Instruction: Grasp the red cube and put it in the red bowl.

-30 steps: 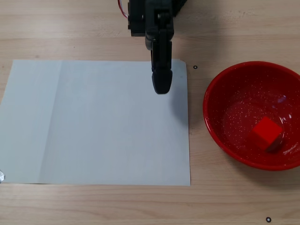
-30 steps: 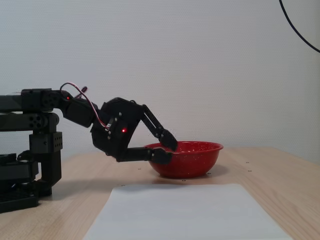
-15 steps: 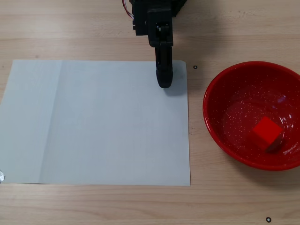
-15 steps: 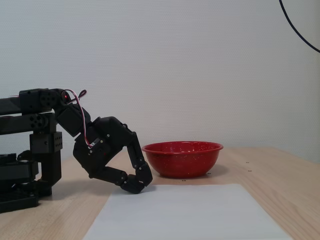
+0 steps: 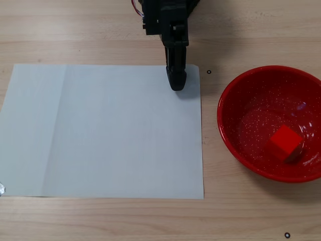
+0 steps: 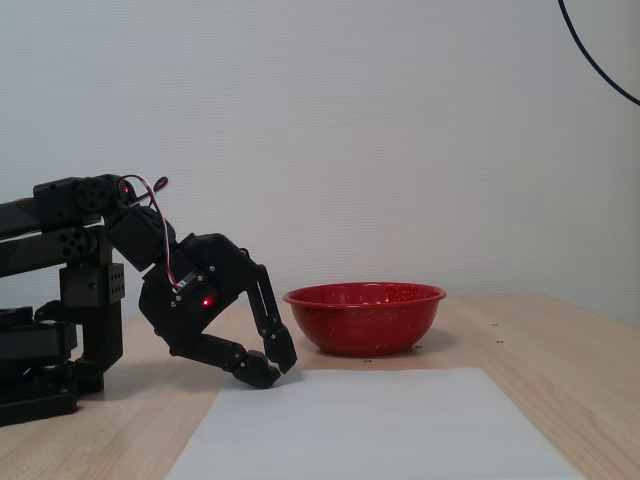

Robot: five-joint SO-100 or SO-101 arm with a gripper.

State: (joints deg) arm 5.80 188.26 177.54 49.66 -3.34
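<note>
The red cube [image 5: 285, 142] lies inside the red bowl [image 5: 241, 100] at the right of the table, toward the bowl's lower right. In the side fixed view the bowl [image 6: 364, 318] stands behind the paper and the cube is hidden by its wall. My black gripper [image 5: 176, 83] is at the top edge of the white paper, well left of the bowl, its tips low over the sheet. In the side view the gripper [image 6: 276, 368] has its fingers together and holds nothing.
A white sheet of paper [image 5: 100, 130] covers the middle and left of the wooden table. Small black marks [image 5: 209, 72] dot the wood. The arm's base [image 6: 50, 330] stands at the left in the side view.
</note>
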